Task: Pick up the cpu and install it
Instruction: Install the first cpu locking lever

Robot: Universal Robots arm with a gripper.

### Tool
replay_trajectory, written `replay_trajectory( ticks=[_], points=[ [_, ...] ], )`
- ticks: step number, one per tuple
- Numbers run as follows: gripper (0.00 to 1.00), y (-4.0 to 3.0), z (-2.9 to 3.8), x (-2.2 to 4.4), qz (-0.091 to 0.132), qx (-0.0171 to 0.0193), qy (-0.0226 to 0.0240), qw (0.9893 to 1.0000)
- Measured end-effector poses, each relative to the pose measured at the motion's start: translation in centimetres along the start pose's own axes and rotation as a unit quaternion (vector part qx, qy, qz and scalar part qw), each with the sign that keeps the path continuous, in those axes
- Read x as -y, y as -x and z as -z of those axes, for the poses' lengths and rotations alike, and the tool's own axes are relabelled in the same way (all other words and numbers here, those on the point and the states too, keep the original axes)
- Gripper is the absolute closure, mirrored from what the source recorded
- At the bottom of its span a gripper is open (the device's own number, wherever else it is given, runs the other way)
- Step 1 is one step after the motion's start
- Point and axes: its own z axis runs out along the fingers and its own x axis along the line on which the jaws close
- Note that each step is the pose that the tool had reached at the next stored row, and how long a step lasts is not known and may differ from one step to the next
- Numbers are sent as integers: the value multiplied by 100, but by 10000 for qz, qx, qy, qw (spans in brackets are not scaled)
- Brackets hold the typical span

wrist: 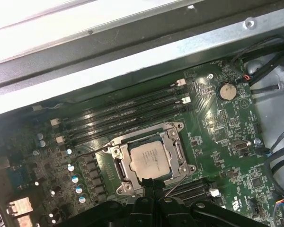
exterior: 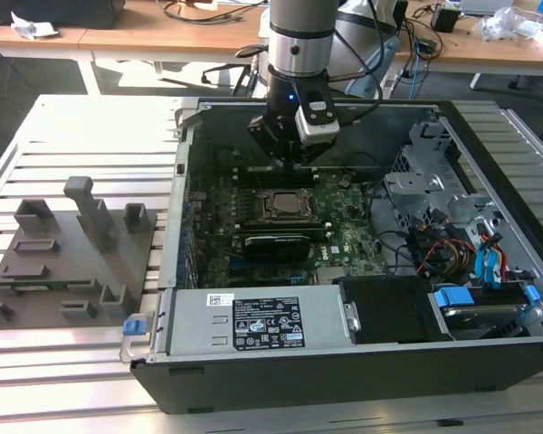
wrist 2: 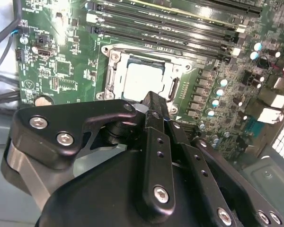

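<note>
Nearest: gripper (wrist: 150, 183), fingers pressed together, nothing held.
Below: cpu (wrist: 149, 158) lies flat in the socket (wrist: 117, 166), clear of the gripper.
Relation: cpu directly beneath gripper, just beyond its tips in both wrist views.
Far: memory slots (wrist: 123, 116) on the board, then case (exterior: 344, 380) wall.

One cpu (wrist: 148, 160); one socket frame (wrist: 119, 166); one coin cell (wrist: 226, 91); one computer case (exterior: 344, 371).

Slatted table (exterior: 81, 127); computer case (exterior: 344, 384), grey fixture (exterior: 63, 271)
</note>
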Motion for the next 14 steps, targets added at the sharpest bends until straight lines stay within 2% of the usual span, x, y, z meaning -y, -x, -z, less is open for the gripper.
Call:
replay_trajectory(
  ticks=[4,9,11,14],
  points=[
    [89,0,0,0,343,20,11,9994],
    [89,0,0,0,606,36,20,9982],
    [89,0,0,0,801,48,27,9968],
    [89,0,1,1,938,53,43,9956]
  ],
)
